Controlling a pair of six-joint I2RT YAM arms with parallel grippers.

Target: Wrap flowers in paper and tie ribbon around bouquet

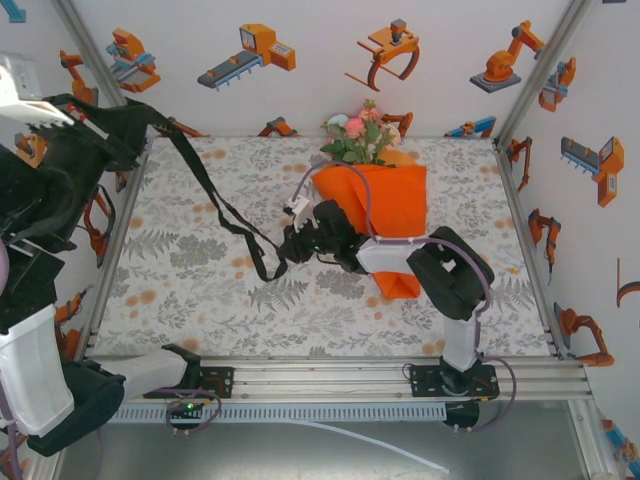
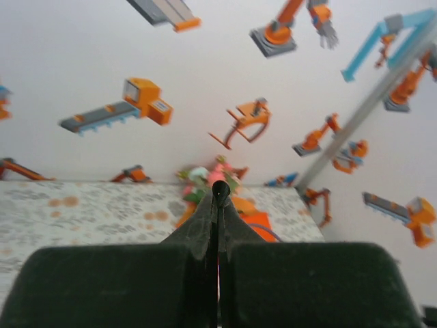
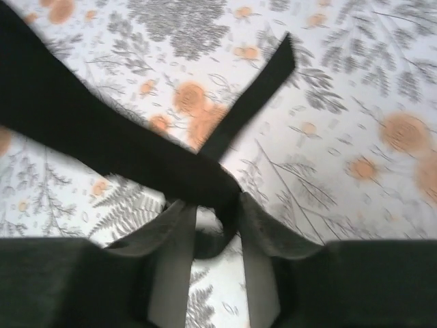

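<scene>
The ribbon (image 1: 215, 205) slants across the tablecloth's (image 1: 180, 290) left-centre; the bouquet (image 1: 375, 185) blocks the far middle.

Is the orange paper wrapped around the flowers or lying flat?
Wrapped. The paper forms a cone, with the flowers sticking out its wide end.

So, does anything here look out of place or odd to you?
Yes: the long black ribbon is not around the orange paper bouquet. It trails across the flower-print tablecloth from the raised left hand, which is shut on it, to the right hand. The bouquet lies untied behind.
</scene>
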